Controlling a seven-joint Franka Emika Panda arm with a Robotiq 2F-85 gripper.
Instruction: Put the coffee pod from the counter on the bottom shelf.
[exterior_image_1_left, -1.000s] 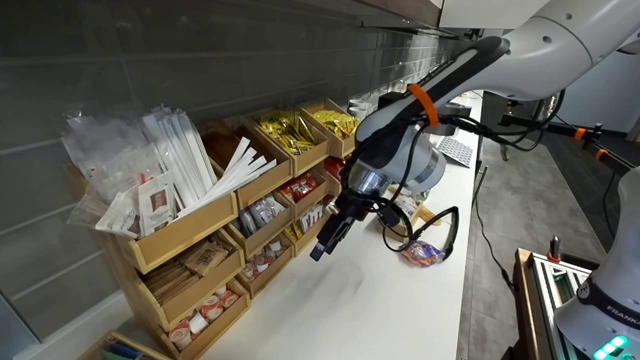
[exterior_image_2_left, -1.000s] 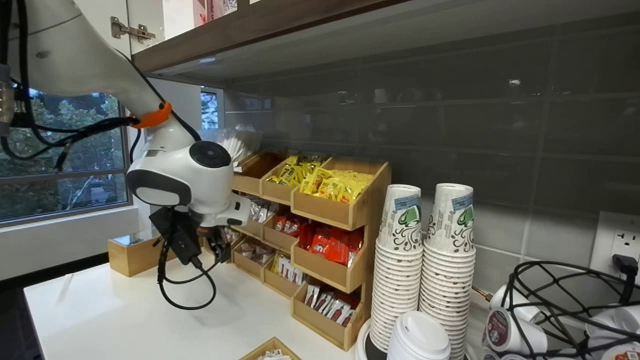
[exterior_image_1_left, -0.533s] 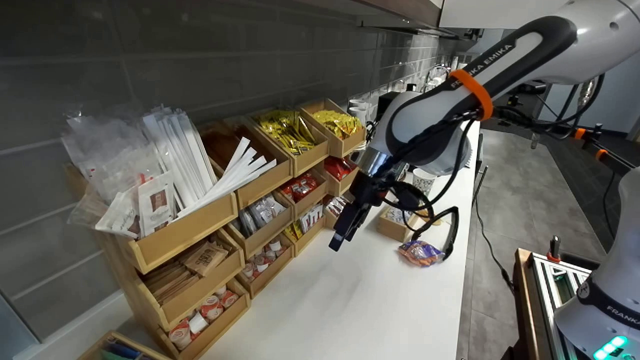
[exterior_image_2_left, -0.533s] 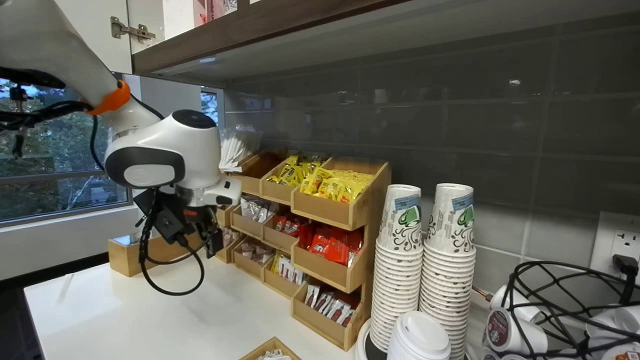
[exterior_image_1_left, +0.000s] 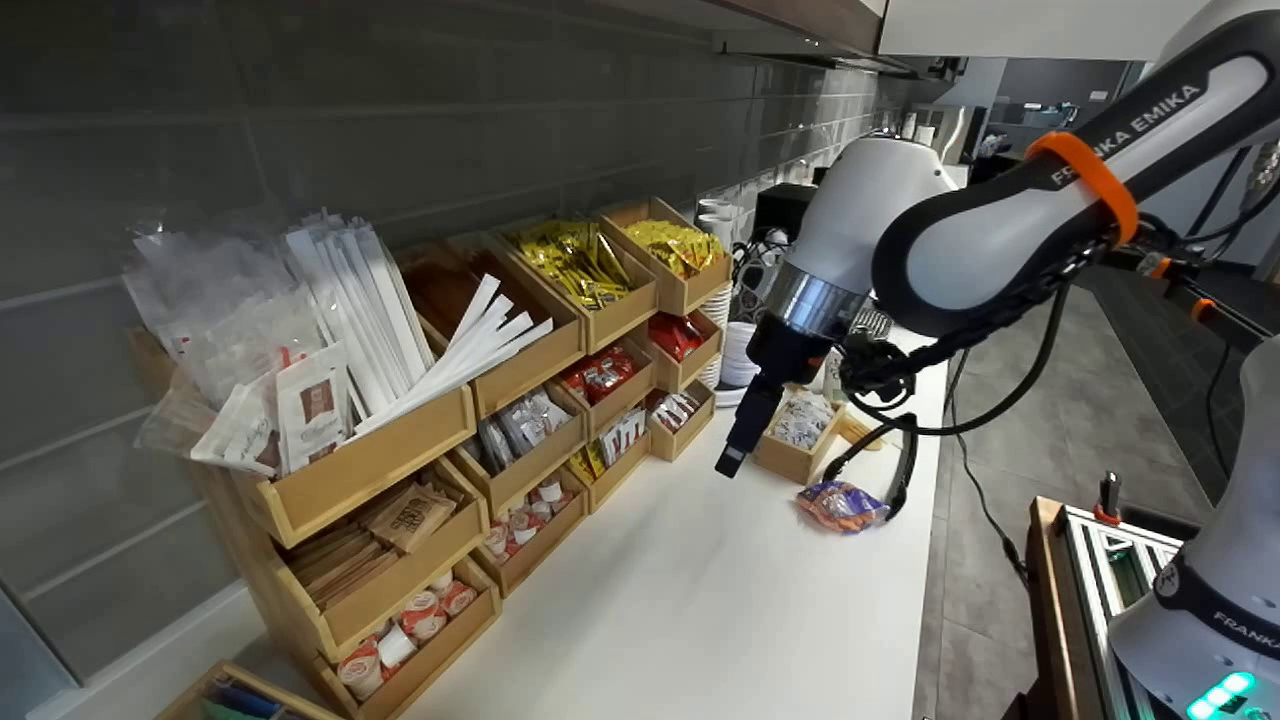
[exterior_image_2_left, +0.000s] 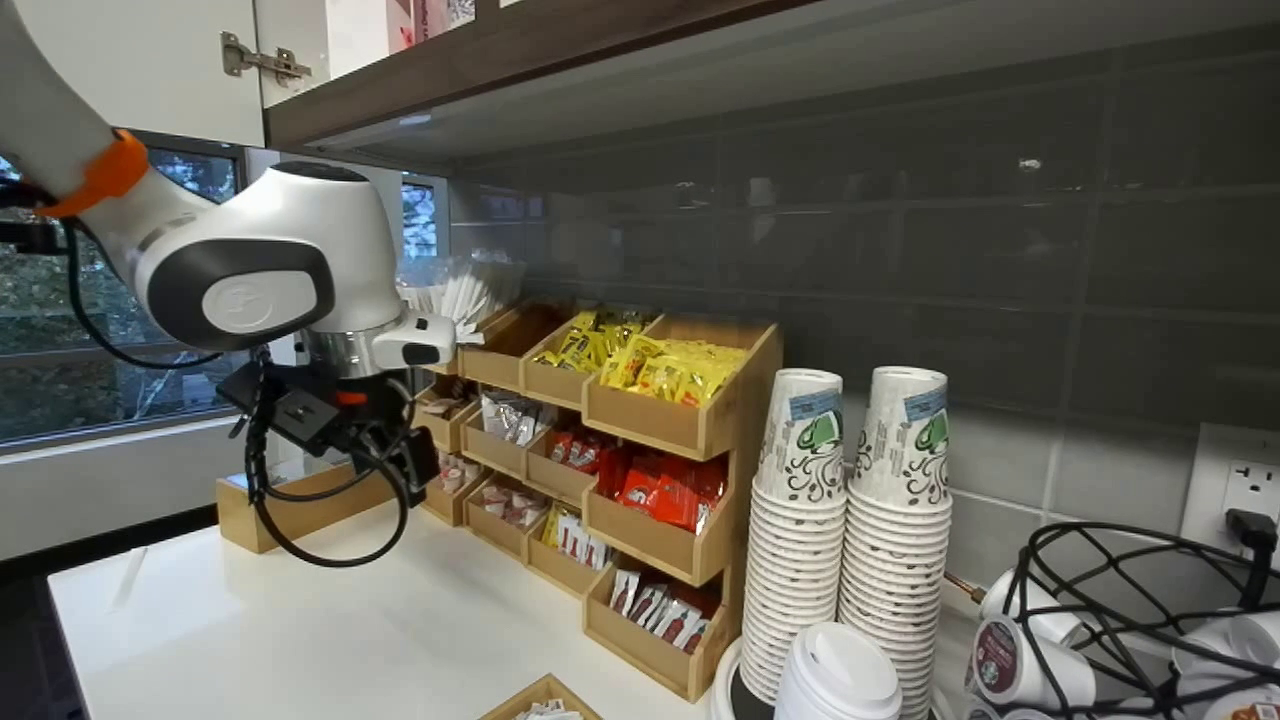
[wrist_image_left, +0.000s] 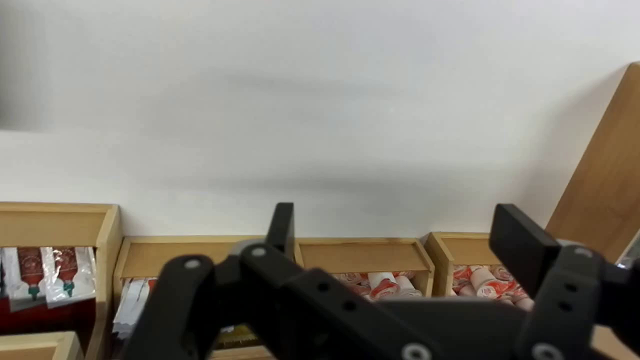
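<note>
The white counter (exterior_image_1_left: 680, 620) also shows in an exterior view (exterior_image_2_left: 300, 620) and in the wrist view (wrist_image_left: 300, 110). No lone coffee pod shows on it. Several whitish pods with red marks lie in bins of the bottom shelf (exterior_image_1_left: 548, 548), such as one pod (exterior_image_1_left: 397, 646); I cannot tell whether one is the task's pod. In the wrist view the bottom shelf (wrist_image_left: 360, 256) holds several such pods, including a white and red pod (wrist_image_left: 384, 284). My gripper (exterior_image_1_left: 731, 462) hangs above the counter in front of the rack. In the wrist view the gripper (wrist_image_left: 394, 215) is open and empty.
A small wooden box (exterior_image_1_left: 790, 455) of packets and a purple snack bag (exterior_image_1_left: 842, 506) stand near the gripper. Stacked paper cups (exterior_image_2_left: 800, 530) and a wire basket (exterior_image_2_left: 1110, 560) stand past the rack's end. A wooden box (exterior_image_2_left: 262, 515) stands at the far counter end.
The gripper has moved away from the rack's bins, along the counter toward the small packet box, and risen a little. The bins and the objects on the counter look unchanged.
</note>
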